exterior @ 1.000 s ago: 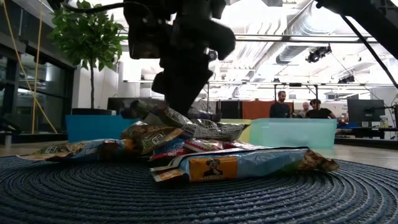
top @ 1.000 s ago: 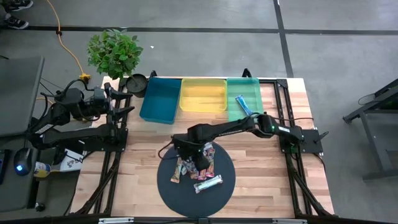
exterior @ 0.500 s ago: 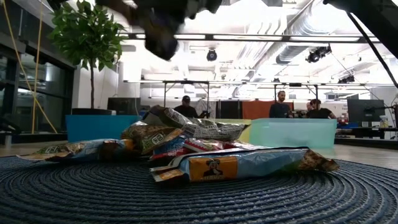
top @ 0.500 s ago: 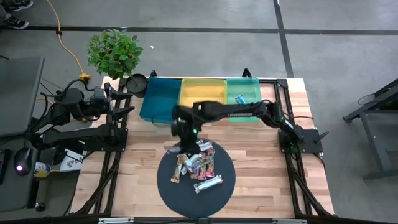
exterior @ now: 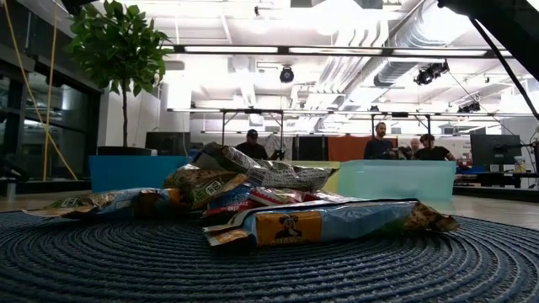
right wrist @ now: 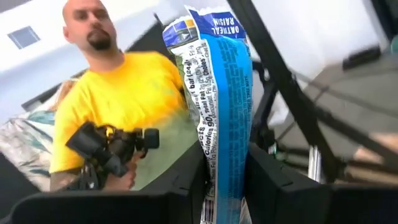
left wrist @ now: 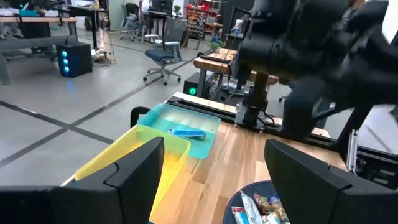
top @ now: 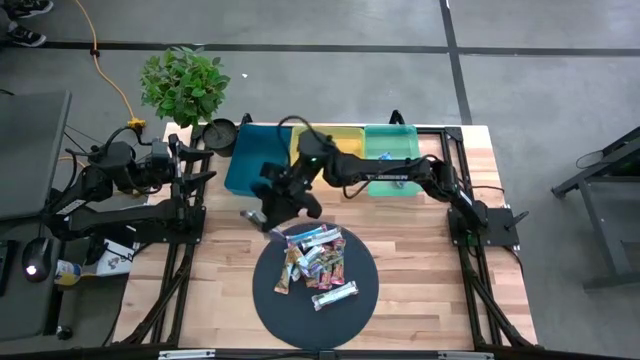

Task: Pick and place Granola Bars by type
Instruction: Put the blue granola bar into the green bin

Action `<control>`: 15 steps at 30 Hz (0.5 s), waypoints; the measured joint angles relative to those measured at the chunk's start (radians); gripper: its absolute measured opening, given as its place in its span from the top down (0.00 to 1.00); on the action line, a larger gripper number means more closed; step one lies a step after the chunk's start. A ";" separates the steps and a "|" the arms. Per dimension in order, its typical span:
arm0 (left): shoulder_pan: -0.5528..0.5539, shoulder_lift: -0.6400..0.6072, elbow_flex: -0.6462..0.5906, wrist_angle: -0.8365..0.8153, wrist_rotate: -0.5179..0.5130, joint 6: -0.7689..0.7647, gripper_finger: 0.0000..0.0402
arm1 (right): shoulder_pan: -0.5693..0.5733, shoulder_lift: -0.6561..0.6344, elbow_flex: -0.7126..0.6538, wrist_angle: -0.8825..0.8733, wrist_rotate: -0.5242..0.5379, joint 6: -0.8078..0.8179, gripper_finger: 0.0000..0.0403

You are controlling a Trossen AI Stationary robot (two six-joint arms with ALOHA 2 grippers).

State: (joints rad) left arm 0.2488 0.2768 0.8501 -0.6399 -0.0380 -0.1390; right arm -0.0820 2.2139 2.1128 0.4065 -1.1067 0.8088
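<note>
Several granola bars (top: 318, 262) lie heaped on a round dark mat (top: 270, 300); the low view shows the heap (exterior: 278, 206) with a blue bar in front. My right gripper (top: 260, 212) hovers past the mat's far left rim, shut on a blue-and-white bar (right wrist: 217, 93). Another blue bar (left wrist: 186, 131) lies in the green bin (left wrist: 208, 140). My left gripper (left wrist: 211, 180) waits open at the table's left edge. My right gripper pinches the blue bar between its two fingers (right wrist: 277, 183) at one end of the wrapper (right wrist: 214, 186). The rest of the bar sticks out past the fingertips, straight and uncrumpled. It is lifted clear of the mat and the table.
Blue (top: 255, 160), yellow (top: 325, 150) and green (top: 395, 160) bins stand in a row along the far edge. A potted plant (top: 183, 85) and a black pot (top: 220, 133) sit at the far left. A person in a yellow shirt (right wrist: 124, 93) stands beyond the table.
My right gripper has risen from the heap on the mat and swung toward the table's far left, tipping from pointing down to about level, with the blue bar lifted clear. It has left the low view. The heap stays as it was.
</note>
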 joint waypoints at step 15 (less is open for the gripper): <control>0.000 0.000 0.000 -0.007 0.000 0.000 0.32 | -0.054 0.000 -0.002 -0.001 0.125 -0.154 0.81</control>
State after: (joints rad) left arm 0.2489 0.2769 0.8501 -0.6472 -0.0380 -0.1391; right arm -0.1360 2.2143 2.1109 0.4053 -0.9816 0.6550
